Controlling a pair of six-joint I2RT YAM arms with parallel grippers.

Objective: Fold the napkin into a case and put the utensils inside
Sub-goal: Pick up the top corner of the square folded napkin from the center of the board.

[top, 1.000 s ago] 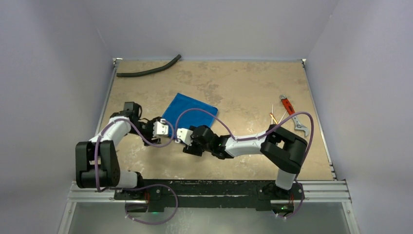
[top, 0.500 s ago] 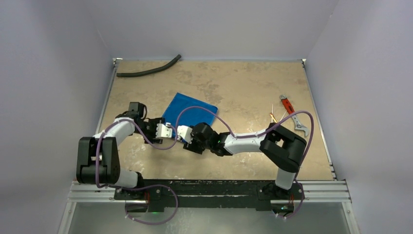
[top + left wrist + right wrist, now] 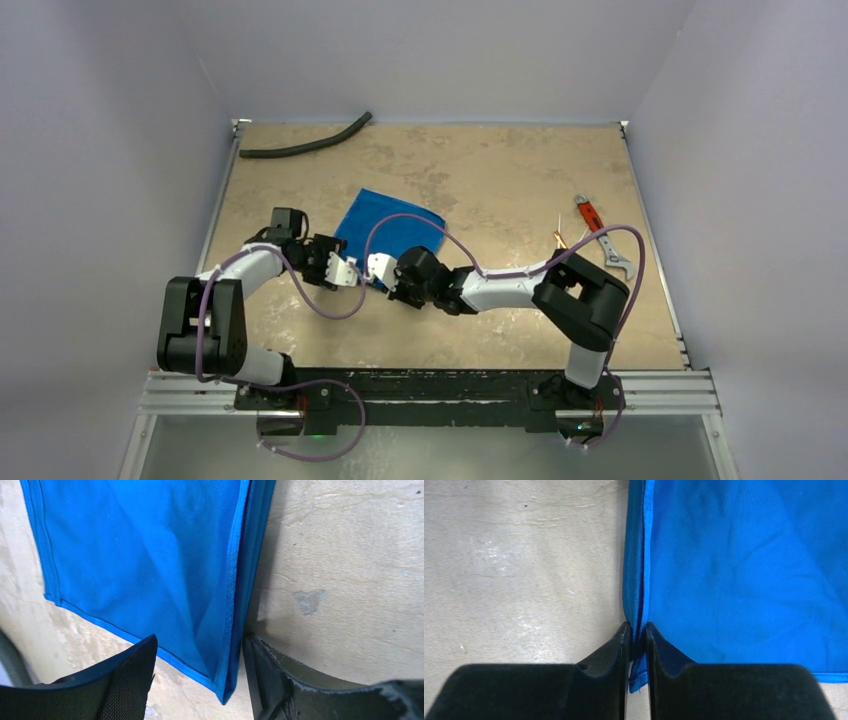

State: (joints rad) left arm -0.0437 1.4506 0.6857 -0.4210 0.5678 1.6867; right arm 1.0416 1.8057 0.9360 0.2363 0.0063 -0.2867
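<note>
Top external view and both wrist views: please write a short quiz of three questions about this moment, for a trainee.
1. True or false: the right fingers are pinched shut on the edge of the napkin.
2. Choose one. The left fingers are: A) open, with a corner of the napkin between them; B) shut on the napkin; C) shut on nothing.
3. Fill in: the utensils lie beside the red-handled ____.
Key: 1 true; 2 A; 3 wrench.

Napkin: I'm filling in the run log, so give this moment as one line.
right gripper: shut on napkin edge | left gripper: open, astride napkin corner | utensils: apart from napkin, untouched
</note>
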